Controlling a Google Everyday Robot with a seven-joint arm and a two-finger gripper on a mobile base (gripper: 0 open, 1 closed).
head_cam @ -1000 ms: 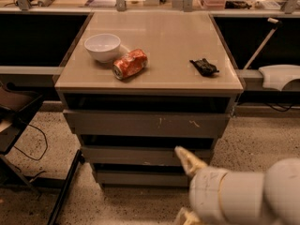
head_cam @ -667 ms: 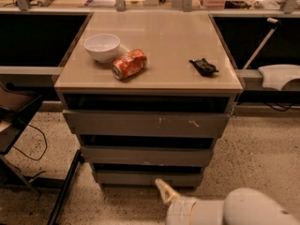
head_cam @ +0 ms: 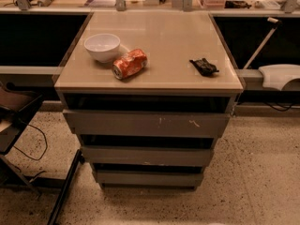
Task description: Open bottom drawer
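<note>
The bottom drawer (head_cam: 149,177) is the lowest and narrowest of three grey handleless fronts under the beige cabinet top (head_cam: 154,74). Its plain panel sits near the floor, and it looks closed or nearly so. Above it are the middle drawer (head_cam: 147,155) and the widest top drawer (head_cam: 147,123) with white scratch marks. My gripper and arm are out of the camera view.
On the top stand a white bowl (head_cam: 102,47), a crushed orange can (head_cam: 130,63) lying on its side and a small black object (head_cam: 204,66). A dark chair and cable (head_cam: 18,125) are at the left. A white object (head_cam: 280,76) lies at the right. The floor is speckled.
My arm and gripper, which were low in front of the drawers, have dropped out of view. The drawers have not moved.
</note>
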